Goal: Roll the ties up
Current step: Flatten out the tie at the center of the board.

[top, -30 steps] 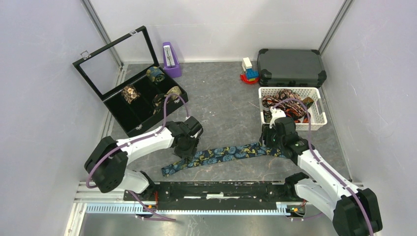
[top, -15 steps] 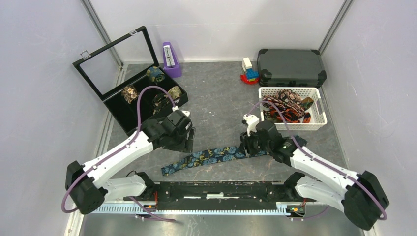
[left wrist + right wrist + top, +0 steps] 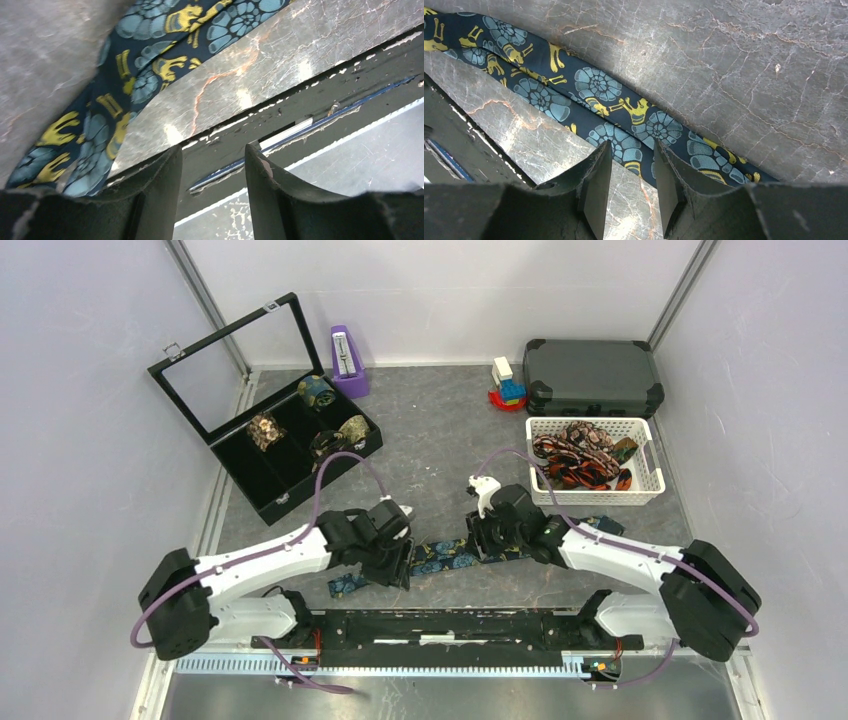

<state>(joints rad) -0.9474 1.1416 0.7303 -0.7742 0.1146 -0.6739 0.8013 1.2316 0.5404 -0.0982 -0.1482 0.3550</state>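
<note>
The navy tie (image 3: 445, 557) lies flat on the grey table (image 3: 450, 440) close to the front edge. Its long axis runs left to right, with the right end a little farther back. In the right wrist view two layers of it lie side by side.

At far left, an open black box (image 3: 250, 478) holds four rolled ties (image 3: 265, 430), and a purple stand (image 3: 346, 360) is just behind it. Farther right, at the back, are toy blocks (image 3: 507, 385) and a dark case (image 3: 593, 375). In front of the case a white basket (image 3: 650, 465) holds loose ties (image 3: 580, 455).

The left gripper (image 3: 212, 152) sits over the tie's left part. Its jaws are partly apart with nothing between them, only the table's front edge. The right gripper (image 3: 633, 150) sits nearer the tie's middle. Its jaws are a narrow gap apart, tips at the tie's near edge, and they are not pinching the fabric.
</note>
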